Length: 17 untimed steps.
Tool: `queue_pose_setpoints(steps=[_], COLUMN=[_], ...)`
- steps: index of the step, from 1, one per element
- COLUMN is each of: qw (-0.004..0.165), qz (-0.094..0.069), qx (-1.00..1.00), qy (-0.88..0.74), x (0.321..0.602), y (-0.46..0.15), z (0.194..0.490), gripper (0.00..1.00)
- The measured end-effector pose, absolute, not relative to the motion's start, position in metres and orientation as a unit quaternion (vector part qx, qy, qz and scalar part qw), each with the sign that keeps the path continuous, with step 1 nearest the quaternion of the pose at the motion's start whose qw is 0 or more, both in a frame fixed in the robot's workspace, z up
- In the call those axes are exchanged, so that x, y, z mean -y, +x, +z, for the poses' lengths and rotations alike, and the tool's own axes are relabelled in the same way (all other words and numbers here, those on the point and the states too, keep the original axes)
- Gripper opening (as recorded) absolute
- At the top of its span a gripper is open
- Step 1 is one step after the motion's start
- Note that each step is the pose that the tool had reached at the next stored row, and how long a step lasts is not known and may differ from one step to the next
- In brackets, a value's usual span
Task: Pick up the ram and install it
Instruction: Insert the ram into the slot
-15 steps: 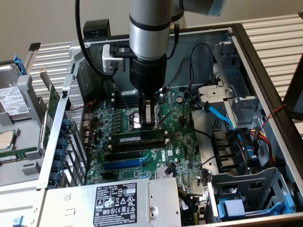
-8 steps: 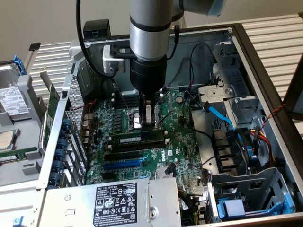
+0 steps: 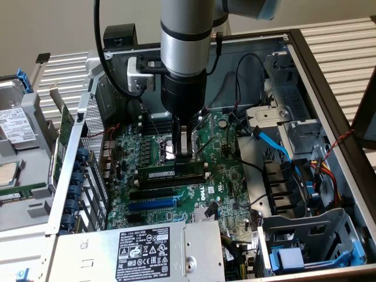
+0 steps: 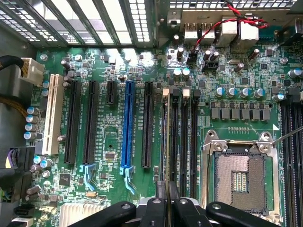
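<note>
Quick status from my side. The ram (image 3: 169, 174) is standing on its long edge on the motherboard (image 3: 226, 176), white sticker facing the exterior camera. It's lined up along the outermost of the four black memory slots (image 4: 185, 137), the one farthest from the CPU socket (image 4: 244, 177) and right next to a black expansion slot (image 4: 147, 125). I honestly can't tell if it's pushed all the way home.

My end effector (image 3: 187, 157) comes straight down on the stick's top edge near one end and is clamped on the ram, jaws pressed together against both faces. Through my wrist cam the stick shows edge-on, as a thin line running away from between the jaws.

Working outward, clock directions as the exterior view shows them:
- the CPU socket is just past the ram at 12 o'clock, partly hidden behind my end effector
- the blue expansion slot (image 3: 151, 204) lies parallel to the ram, near it at about 7 o'clock
- the power supply (image 3: 144, 252) with its big black label is farther out at 6 o'clock
- a blue cable (image 3: 273, 144) curves across the case floor at roughly 3 o'clock, well apart from the ram
- a hard drive (image 3: 12, 126) lies outside the case (image 3: 320, 88) at 9 o'clock
</note>
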<state>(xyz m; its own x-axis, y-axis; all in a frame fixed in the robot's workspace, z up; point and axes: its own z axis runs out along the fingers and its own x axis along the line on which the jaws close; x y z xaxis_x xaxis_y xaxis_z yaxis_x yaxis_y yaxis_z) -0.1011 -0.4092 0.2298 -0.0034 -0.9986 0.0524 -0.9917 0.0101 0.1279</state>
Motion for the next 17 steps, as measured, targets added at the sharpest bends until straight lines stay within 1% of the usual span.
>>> queue_pose_setpoints(steps=[17], qw=[0.064], qz=[-0.027], qx=[0.71], qy=[0.701], x=[0.4096], y=[-0.1011], z=[0.2297], gripper=[0.13])
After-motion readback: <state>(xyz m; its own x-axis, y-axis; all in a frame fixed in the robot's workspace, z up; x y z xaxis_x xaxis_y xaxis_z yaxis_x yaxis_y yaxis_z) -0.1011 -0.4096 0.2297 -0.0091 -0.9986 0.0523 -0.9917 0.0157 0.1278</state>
